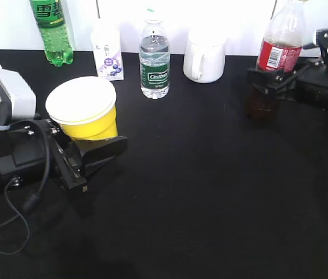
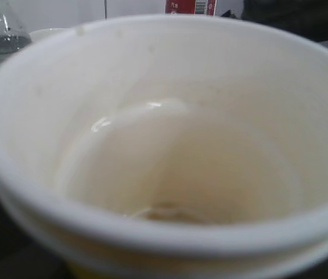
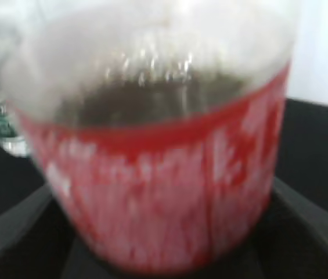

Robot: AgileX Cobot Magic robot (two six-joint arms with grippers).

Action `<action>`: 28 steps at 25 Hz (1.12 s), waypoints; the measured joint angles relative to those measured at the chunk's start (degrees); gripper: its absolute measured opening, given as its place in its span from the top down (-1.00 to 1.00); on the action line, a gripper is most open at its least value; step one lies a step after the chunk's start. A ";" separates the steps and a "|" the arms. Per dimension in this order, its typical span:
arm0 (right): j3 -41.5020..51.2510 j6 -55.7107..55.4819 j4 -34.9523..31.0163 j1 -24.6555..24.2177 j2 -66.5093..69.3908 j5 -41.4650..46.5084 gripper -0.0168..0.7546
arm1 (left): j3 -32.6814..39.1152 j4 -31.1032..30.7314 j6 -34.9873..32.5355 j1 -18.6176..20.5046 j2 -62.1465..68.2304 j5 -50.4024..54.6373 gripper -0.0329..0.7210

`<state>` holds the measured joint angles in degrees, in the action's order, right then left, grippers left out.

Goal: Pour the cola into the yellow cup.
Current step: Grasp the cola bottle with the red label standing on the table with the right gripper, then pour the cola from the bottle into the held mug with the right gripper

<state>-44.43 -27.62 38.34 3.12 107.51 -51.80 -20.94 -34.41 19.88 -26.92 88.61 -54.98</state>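
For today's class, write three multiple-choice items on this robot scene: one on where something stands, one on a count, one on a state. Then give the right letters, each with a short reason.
1. Where does the white mug stand?
A. at the table's back edge
B. inside the yellow cup
C. at the front edge

2. How many bottles show in the exterior view?
A. one
B. three
C. five

3. What is the yellow cup like inside?
A. full of cola
B. half full
C. holds no cola

Key: 1 A, it sits by the wall beside the water bottle. 2 B, the green soda bottle, water bottle and cola. 3 C, the left wrist view shows its white inside with no dark drink.
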 joint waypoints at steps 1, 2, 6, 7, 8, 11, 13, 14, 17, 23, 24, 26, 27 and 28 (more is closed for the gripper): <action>-0.02 0.00 -0.85 0.00 0.29 -1.24 -0.72 | 0.00 0.00 0.00 0.00 0.00 0.00 -0.26; -0.07 0.06 -1.85 0.00 0.50 -2.28 -0.69 | 0.00 0.00 0.00 0.00 0.00 0.00 -0.26; -0.07 0.38 -2.48 0.00 0.66 -3.49 -0.49 | 0.00 0.00 0.00 0.00 0.00 0.00 -0.25; -0.07 0.40 -2.48 0.00 0.79 -3.62 -0.42 | 0.00 0.00 0.00 0.00 0.00 0.00 -0.25; -0.07 0.40 -2.49 0.00 0.79 -3.67 -0.37 | 0.00 0.00 0.00 0.00 0.00 0.00 -0.25; -0.07 0.40 -2.56 0.00 0.85 -3.85 -0.37 | 0.00 0.00 0.00 0.00 0.00 0.00 -0.25; -0.07 0.40 -2.61 0.00 0.85 -3.91 -0.37 | 0.00 0.00 0.00 0.00 0.00 0.00 -0.25; -0.07 0.40 -2.61 0.00 0.85 -3.91 -0.37 | 0.00 0.00 0.00 0.00 0.00 0.00 -0.25; -0.07 0.66 -2.55 0.00 0.96 -4.84 -0.37 | 0.00 0.00 0.00 0.00 0.00 0.00 -0.25; -0.02 3.91 -1.84 0.11 -1.06 -9.29 -0.37 | 0.00 0.00 0.00 0.00 0.00 0.00 -0.25; -0.02 4.20 -1.11 0.11 -2.28 -9.31 -0.37 | -0.13 -0.43 0.00 0.00 0.00 0.05 -0.25; -0.02 5.30 2.93 0.21 -5.89 -9.31 -0.37 | -2.32 -2.79 0.78 0.00 0.00 0.27 -0.25; -0.02 5.49 5.54 0.21 -8.02 -9.31 -0.37 | -3.66 -3.01 2.65 0.00 0.00 0.66 -0.25; -0.02 5.62 8.04 0.27 -10.01 -8.87 -0.37 | -5.01 -3.17 3.80 0.00 0.13 0.77 -0.25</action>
<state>-44.44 -22.00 46.38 3.39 97.50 -60.66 -25.95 -37.58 23.68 -26.92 88.74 -54.21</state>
